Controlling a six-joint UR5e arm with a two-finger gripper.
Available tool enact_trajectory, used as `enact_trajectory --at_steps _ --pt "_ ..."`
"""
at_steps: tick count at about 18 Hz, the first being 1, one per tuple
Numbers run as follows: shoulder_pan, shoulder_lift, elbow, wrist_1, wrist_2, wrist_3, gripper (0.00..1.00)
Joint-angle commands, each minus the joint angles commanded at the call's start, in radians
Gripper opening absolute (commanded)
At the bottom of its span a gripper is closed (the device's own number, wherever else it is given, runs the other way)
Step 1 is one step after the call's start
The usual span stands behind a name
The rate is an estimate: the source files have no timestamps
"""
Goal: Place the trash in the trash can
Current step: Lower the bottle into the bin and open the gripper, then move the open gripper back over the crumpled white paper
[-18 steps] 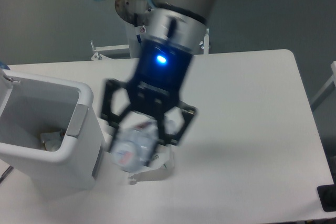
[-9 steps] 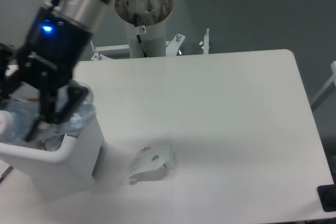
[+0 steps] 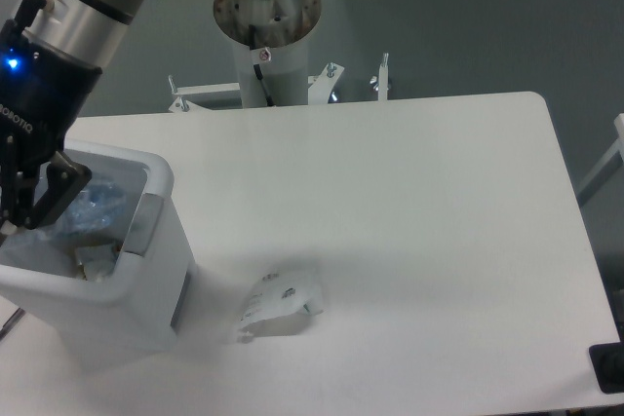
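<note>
— Where's the bottle (image 3: 93,209)?
— Inside the bin (image 3: 146,270), just under the gripper (image 3: 34,204). The fingers still grip it.
— And the carton (image 3: 283,301)?
— Flat on the table (image 3: 439,241), just right of the bin.

looks like a robotics lab/test cell. a bare white table (image 3: 419,202) sits on grey floor (image 3: 468,17), w/ the arm's round metal pedestal (image 3: 268,21) bolted behind it. a white bin (image 3: 107,289) is the only furnishing.
</note>
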Motion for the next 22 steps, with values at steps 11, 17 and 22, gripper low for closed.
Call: enact_trajectory --at_steps 11,17,22 --pt "-0.028 0.002 -0.066 0.002 0.005 0.000 1.00" --pt "0.015 0.020 -0.101 -0.005 0.012 -0.009 1.00" --pt "0.193 0.014 -0.121 -0.009 0.015 -0.025 1.00"
